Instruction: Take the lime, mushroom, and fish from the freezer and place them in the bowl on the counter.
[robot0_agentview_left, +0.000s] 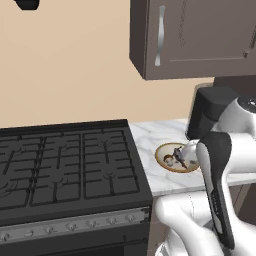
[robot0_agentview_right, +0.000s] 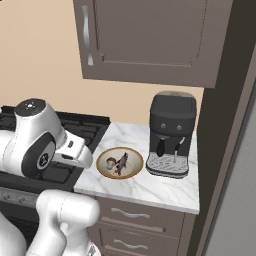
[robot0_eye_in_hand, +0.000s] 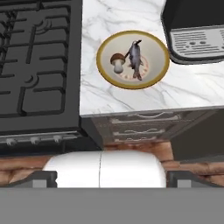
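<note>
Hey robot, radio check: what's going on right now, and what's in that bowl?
Gripper open, holding nothing. Bowl on counter holds mushroom and fish; no lime seen in it. Coffee machine stands beside bowl, apart from it.

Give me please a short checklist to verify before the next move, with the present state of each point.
1. Mushroom in the bowl: ok, it lies on the cream inside.
2. Fish in the bowl: ok, it lies beside the mushroom.
3. Lime in the bowl: not ok, no lime is visible there.
4. Gripper empty and open: ok, nothing between the fingertips in the hand view.
5. Bowl resting safely on the counter: ok, it sits between the stove and the coffee machine, away from the edge.
6. Freezer door open for the lime: cannot tell.
</note>
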